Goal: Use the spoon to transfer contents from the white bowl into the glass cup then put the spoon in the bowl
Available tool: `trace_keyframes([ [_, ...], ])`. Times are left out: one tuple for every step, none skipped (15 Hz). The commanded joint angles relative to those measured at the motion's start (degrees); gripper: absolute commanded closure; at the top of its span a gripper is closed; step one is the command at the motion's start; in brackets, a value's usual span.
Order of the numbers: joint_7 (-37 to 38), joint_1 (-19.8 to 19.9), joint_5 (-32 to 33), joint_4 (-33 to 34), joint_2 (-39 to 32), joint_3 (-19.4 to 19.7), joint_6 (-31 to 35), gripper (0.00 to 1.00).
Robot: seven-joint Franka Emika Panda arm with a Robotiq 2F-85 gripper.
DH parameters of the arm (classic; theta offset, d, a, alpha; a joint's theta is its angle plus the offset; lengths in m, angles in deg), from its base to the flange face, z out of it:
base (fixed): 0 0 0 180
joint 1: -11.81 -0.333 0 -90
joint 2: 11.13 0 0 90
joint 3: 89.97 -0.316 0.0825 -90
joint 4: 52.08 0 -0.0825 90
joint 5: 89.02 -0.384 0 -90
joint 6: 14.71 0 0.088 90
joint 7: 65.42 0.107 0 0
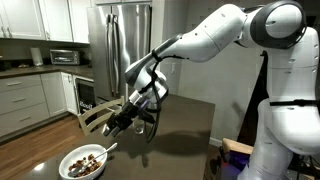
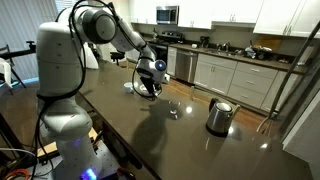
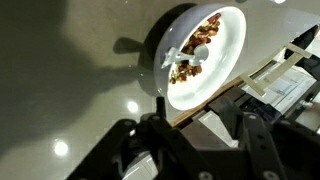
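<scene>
The white bowl (image 1: 64, 167) stands near the table's edge and holds brown lumpy contents (image 1: 85, 160). The silvery spoon (image 1: 108, 149) lies in it with its handle over the rim. My gripper (image 1: 122, 122) hovers open and empty above the table, up and to the side of the bowl. In the wrist view the bowl (image 3: 232, 40), contents (image 3: 207, 28) and spoon (image 3: 192, 55) lie beyond my open fingers (image 3: 197, 125). The clear glass cup (image 2: 175, 108) stands on the dark table, apart from my gripper (image 2: 150, 82).
A steel kettle (image 2: 219, 116) with a black handle stands past the glass cup. The table edge (image 3: 215, 95) runs close by the bowl. A wooden chair (image 1: 95, 115) sits beside the table. Kitchen cabinets and a fridge (image 1: 120, 40) are behind.
</scene>
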Motion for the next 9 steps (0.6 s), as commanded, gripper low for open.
trace_keyframes([
  [3.17,-0.72,3.47,-0.49,-0.89,0.63,2.47,0.12],
  [3.42,-0.73,3.87,-0.53,-1.16,0.70,2.81,0.06],
  [3.60,-0.74,4.31,-0.50,-1.49,0.77,3.01,0.02],
  [3.81,-0.74,4.69,-0.49,-1.76,0.81,3.17,0.01],
  [3.43,-0.57,4.40,-0.27,-2.02,0.73,2.84,0.00],
  [3.06,-0.44,3.89,-0.13,-2.17,0.64,2.52,0.00],
  [1.74,0.03,2.16,0.24,-2.30,0.31,1.48,0.00],
  [1.57,0.12,1.77,0.34,-2.41,0.25,1.22,0.00],
  [1.09,0.33,0.99,0.52,-2.48,0.10,0.67,0.00],
])
